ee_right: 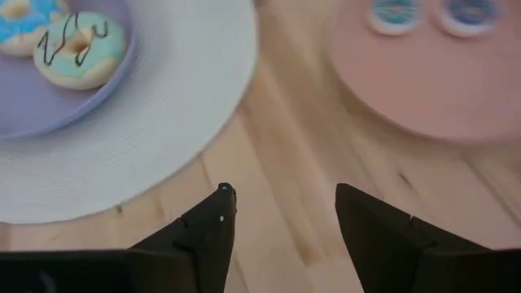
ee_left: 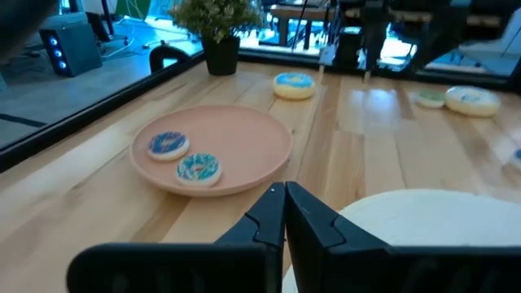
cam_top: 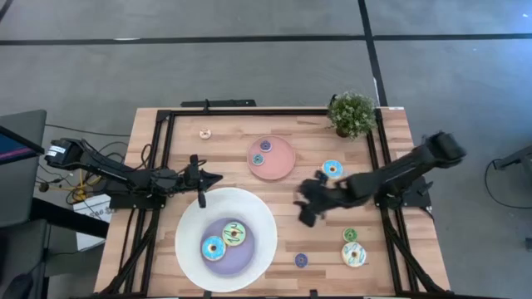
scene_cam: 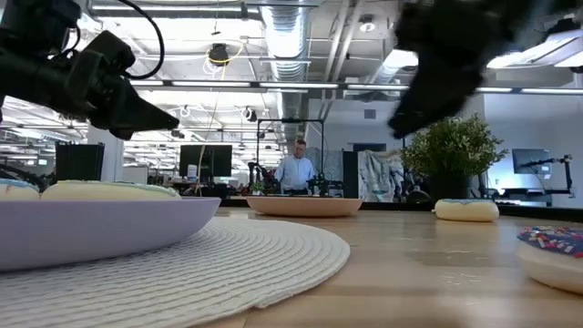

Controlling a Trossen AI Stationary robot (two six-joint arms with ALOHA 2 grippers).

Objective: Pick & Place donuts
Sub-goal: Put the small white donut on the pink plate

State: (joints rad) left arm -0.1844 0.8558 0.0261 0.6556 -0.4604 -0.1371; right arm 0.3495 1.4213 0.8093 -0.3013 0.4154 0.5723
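Two donuts (cam_top: 224,240) lie on the lavender plate (cam_top: 187,228), lower left; we judge the right gripper (cam_top: 306,209), jaws released and empty, mid-frame, must next reach a worktop donut; left gripper (cam_top: 202,178) clenched.

In the low view the lavender plate (scene_cam: 109,223) runs off the frame's left edge, and the sprinkled donut (scene_cam: 556,253) is cut by the right. The cream donut (cam_top: 205,133) is perhaps too small to show icing.

The pink plate (cam_top: 272,158) carries two blue donuts (ee_left: 184,157); the green donut (ee_right: 80,49) has dark zigzag lines, on lavender
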